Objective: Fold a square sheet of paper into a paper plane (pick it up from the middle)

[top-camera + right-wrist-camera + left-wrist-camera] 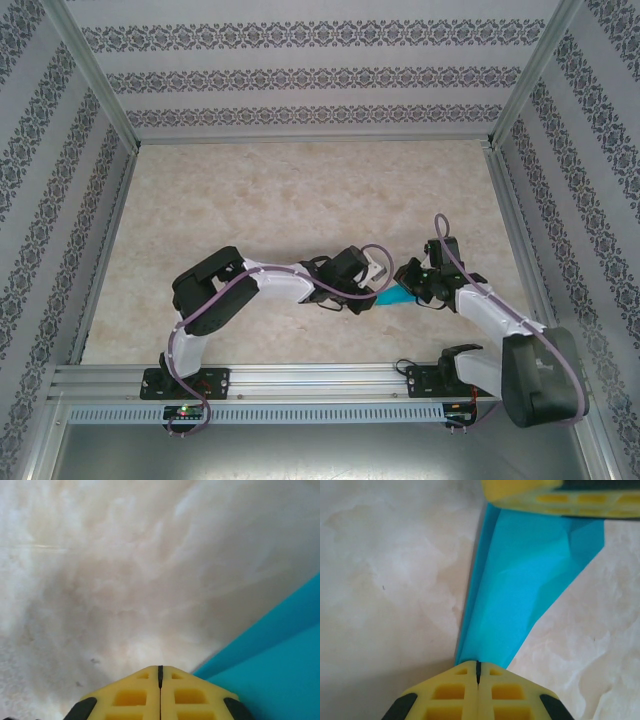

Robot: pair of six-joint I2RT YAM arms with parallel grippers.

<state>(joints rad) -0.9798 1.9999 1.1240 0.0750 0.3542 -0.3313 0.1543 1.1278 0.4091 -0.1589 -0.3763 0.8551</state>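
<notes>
The turquoise-blue sheet of paper (393,297) is folded into a long tapering wedge with creases, flat on the table between my two grippers. In the left wrist view the paper (520,580) runs from my left gripper (477,669) up to the right gripper's yellow fingers (560,497), which sit on its wide end. The left gripper (376,293) is shut, and the narrow end of the paper passes under its tips. My right gripper (160,671) is shut with nothing in its seam; the paper (280,670) lies under its right side. From above, the right gripper (410,287) faces the left one.
The beige marbled table (300,200) stretches away behind the grippers. Patterned walls and metal posts (500,130) close it in on three sides. A metal rail (300,375) carrying both arm bases runs along the near edge.
</notes>
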